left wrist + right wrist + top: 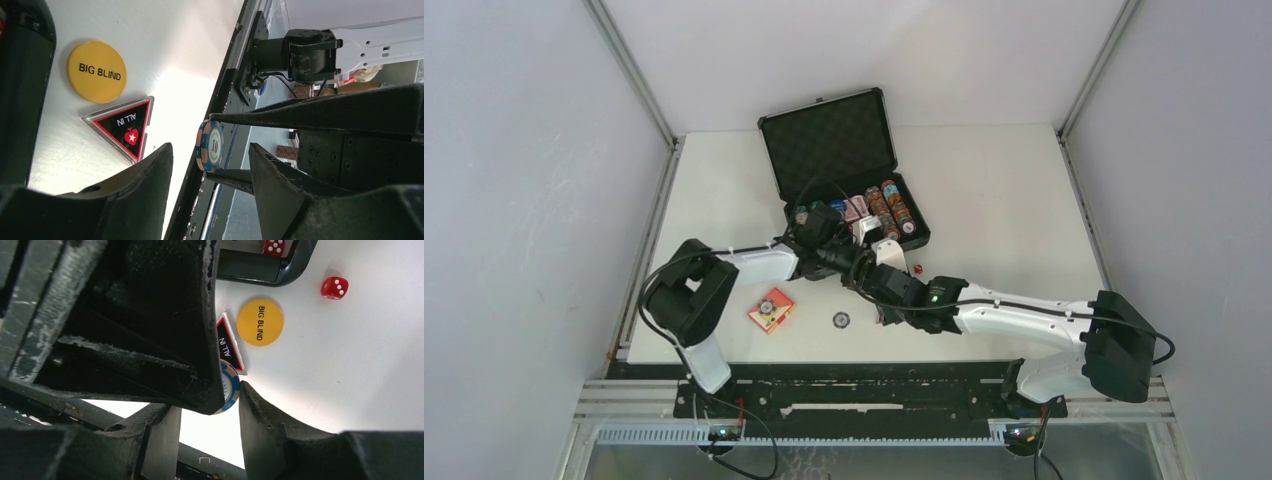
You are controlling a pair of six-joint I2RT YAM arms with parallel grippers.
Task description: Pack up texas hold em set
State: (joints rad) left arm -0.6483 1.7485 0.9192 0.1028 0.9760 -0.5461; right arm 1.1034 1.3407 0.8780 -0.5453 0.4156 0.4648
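The black briefcase (829,140) lies open at the back, with rows of poker chips (890,210) in its tray. Both arms meet just in front of it. A blue and orange "10" chip (214,146) stands on edge between the thin fingers (300,112) of my right gripper (210,405), which is shut on its rim. My left gripper (210,149) straddles that chip, open, with a gap on each side. One left finger (150,315) hides most of the chip (231,390) in the right wrist view. In the top view the left gripper (864,268) and right gripper (876,276) overlap.
On the table below the grippers lie a yellow BIG BLIND button (260,322), a triangular ALL IN marker (125,127) and a red die (334,287); another die (273,246) shows by the case handle (255,272). Nearer the front lie a red card box (771,309) and a lone chip (841,320).
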